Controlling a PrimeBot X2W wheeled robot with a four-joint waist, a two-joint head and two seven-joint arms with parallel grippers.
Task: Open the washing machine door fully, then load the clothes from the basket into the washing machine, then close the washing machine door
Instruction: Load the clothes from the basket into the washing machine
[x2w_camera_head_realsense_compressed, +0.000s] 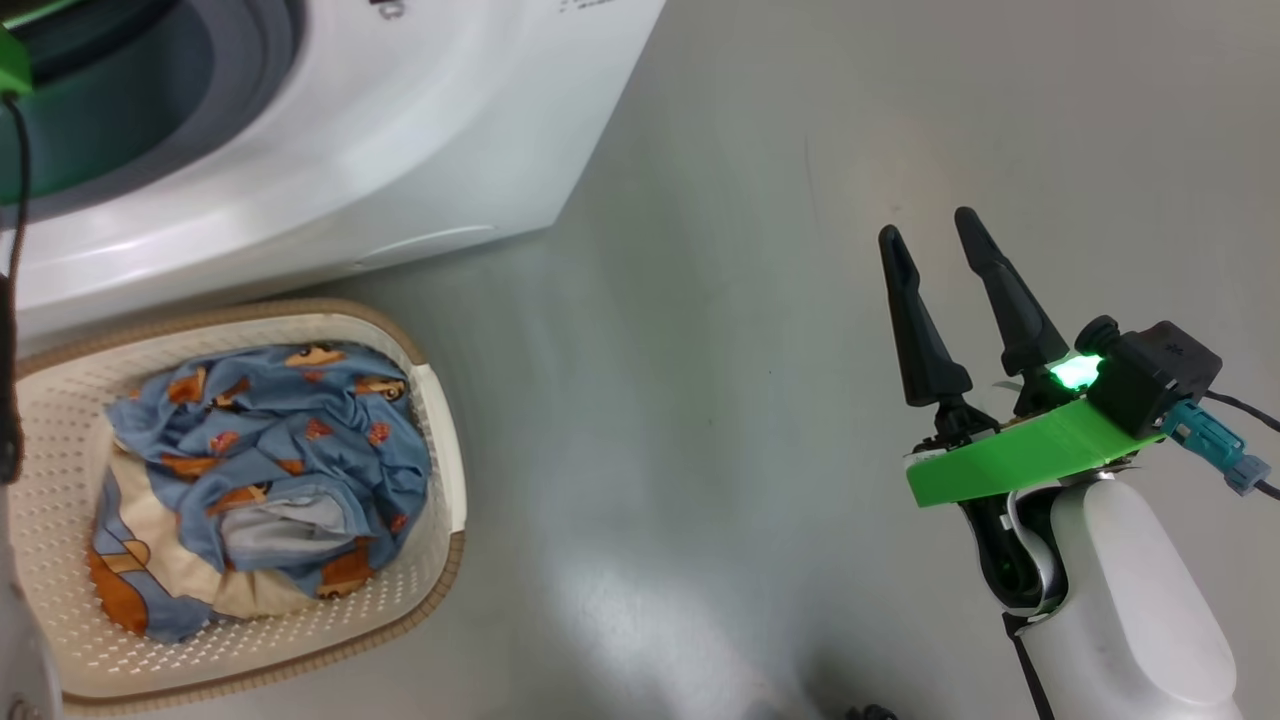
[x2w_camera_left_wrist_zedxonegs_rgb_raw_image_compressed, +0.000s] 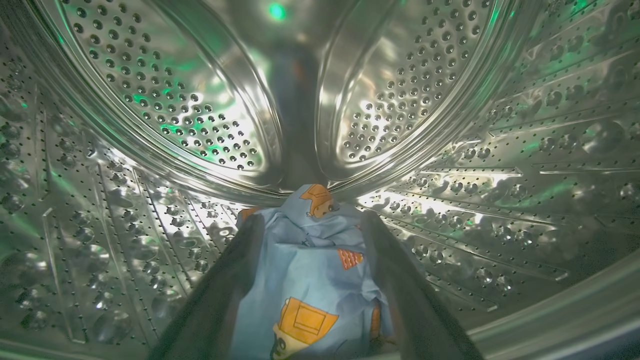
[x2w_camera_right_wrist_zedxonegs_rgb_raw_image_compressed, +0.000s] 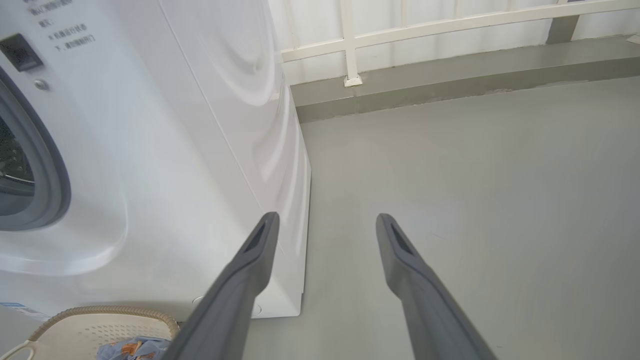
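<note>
Looking down in the head view, the white washing machine (x2w_camera_head_realsense_compressed: 400, 150) fills the upper left, its grey rubber ring (x2w_camera_head_realsense_compressed: 250, 60) framing the dark mouth. The cream basket (x2w_camera_head_realsense_compressed: 440, 450) stands on the grey floor (x2w_camera_head_realsense_compressed: 700, 400) just in front of the machine. It holds the clothes (x2w_camera_head_realsense_compressed: 270, 450), a crumpled heap of blue bear-print fabric with cream parts. The right gripper (x2w_camera_head_realsense_compressed: 930, 225) hangs over bare floor at the right, well apart from both basket and machine. Its two dark fingers are spread and carry nothing.

Left wrist view: the camera sits inside the steel perforated drum (x2w_camera_left_wrist_zedxonegs_rgb_raw_image_compressed: 175, 100). The left gripper (x2w_camera_left_wrist_zedxonegs_rgb_raw_image_compressed: 312, 217) points toward the drum's back wall with its fingers (x2w_camera_left_wrist_zedxonegs_rgb_raw_image_compressed: 220, 290) set wide. A blue garment (x2w_camera_left_wrist_zedxonegs_rgb_raw_image_compressed: 310, 280) with orange prints lies bunched in the gap between them, down on the lower drum wall.

Right wrist view: the right gripper (x2w_camera_right_wrist_zedxonegs_rgb_raw_image_compressed: 326, 217) has its fingers apart, empty, aimed along the floor (x2w_camera_right_wrist_zedxonegs_rgb_raw_image_compressed: 475, 175) past the machine's front corner (x2w_camera_right_wrist_zedxonegs_rgb_raw_image_compressed: 295, 200). The ring (x2w_camera_right_wrist_zedxonegs_rgb_raw_image_compressed: 50, 175) shows at the left edge. The basket (x2w_camera_right_wrist_zedxonegs_rgb_raw_image_compressed: 100, 325) and a scrap of the clothes (x2w_camera_right_wrist_zedxonegs_rgb_raw_image_compressed: 130, 347) sit at the bottom left, against the machine's foot. A white railing (x2w_camera_right_wrist_zedxonegs_rgb_raw_image_compressed: 350, 40) runs along the far kerb.
</note>
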